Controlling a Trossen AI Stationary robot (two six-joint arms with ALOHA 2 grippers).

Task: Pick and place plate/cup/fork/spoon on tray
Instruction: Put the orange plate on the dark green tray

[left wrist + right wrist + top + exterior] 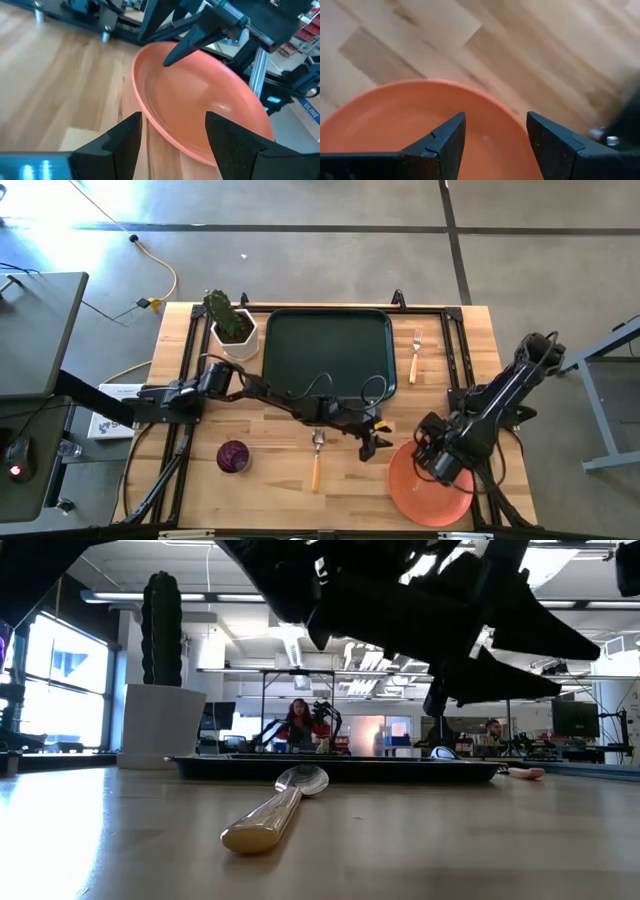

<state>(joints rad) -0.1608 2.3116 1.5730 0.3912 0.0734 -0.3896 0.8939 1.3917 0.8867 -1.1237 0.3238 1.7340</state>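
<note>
The right end effector (437, 463), fingers spread, is hovering over the plate (430, 485) directly below; it should pinch the far rim squarely (left end effector (372, 442), also spread, nearby).

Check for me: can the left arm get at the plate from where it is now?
Probably yes. The left gripper is open, pointed at the plate, with bare table between them. But the right gripper, also open, hangs over the plate's far rim, so the two arms could crowd each other there.

A cactus (226, 311) in a white pot (234, 340) stands upper left on the wooden table (270, 490); a yellow cable (160, 265) crosses the grey floor (320, 240) at upper left; people sit far back in the low view.
</note>
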